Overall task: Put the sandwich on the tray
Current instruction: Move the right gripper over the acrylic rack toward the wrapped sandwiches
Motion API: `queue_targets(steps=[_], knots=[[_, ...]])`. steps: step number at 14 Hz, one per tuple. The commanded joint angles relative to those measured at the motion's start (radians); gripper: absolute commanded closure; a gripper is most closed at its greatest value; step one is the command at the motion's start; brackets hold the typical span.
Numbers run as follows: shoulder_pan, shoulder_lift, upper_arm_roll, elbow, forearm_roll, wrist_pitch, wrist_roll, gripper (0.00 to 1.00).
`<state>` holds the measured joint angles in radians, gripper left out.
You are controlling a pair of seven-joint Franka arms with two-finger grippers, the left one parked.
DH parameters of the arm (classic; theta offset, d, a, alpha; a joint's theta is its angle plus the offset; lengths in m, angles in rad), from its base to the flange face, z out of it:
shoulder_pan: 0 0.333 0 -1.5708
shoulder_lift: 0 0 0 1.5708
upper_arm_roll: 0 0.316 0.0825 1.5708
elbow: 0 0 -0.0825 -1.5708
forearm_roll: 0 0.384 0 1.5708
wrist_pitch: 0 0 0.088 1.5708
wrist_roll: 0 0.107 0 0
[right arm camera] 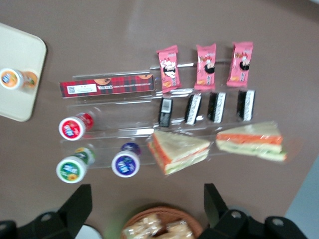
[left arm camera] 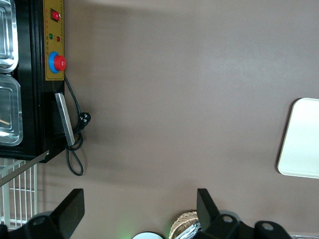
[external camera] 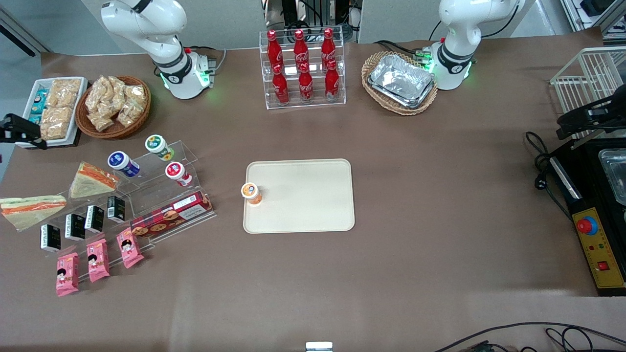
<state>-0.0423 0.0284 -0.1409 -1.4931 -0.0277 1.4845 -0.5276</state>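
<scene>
The sandwich [external camera: 32,209] is a long clear-wrapped wedge with an orange and a green stripe, lying on the clear stepped rack at the working arm's end; it also shows in the right wrist view [right arm camera: 251,141]. The cream-beige tray [external camera: 303,195] lies flat at the table's middle, with an orange-lidded cup [external camera: 251,192] standing on its edge; a corner of the tray shows in the right wrist view [right arm camera: 17,55]. My right gripper [external camera: 22,132] hangs high above the working arm's end of the table, apart from the sandwich. In the right wrist view the gripper [right arm camera: 147,201] is open and empty.
A shorter wedge [external camera: 93,180] lies beside the sandwich. A clear stepped rack [external camera: 161,195] holds lidded cups, a red biscuit box, black packs and pink packets. A snack basket [external camera: 113,105] and a white snack tray [external camera: 54,110] stand farther back. Cola bottles [external camera: 303,66] and foil trays [external camera: 401,80] stand at the back.
</scene>
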Motion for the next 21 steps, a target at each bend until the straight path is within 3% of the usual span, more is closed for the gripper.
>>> queue_targets(steps=[1, 4, 15, 21], knots=[[-0.010, 0.028, -0.037, 0.011, -0.003, 0.066, -0.221, 0.00], [-0.010, 0.053, -0.120, 0.011, 0.060, 0.115, -0.421, 0.00], [-0.016, 0.185, -0.192, 0.011, 0.093, 0.367, -1.237, 0.00], [-0.073, 0.237, -0.224, 0.011, 0.158, 0.401, -1.480, 0.00]])
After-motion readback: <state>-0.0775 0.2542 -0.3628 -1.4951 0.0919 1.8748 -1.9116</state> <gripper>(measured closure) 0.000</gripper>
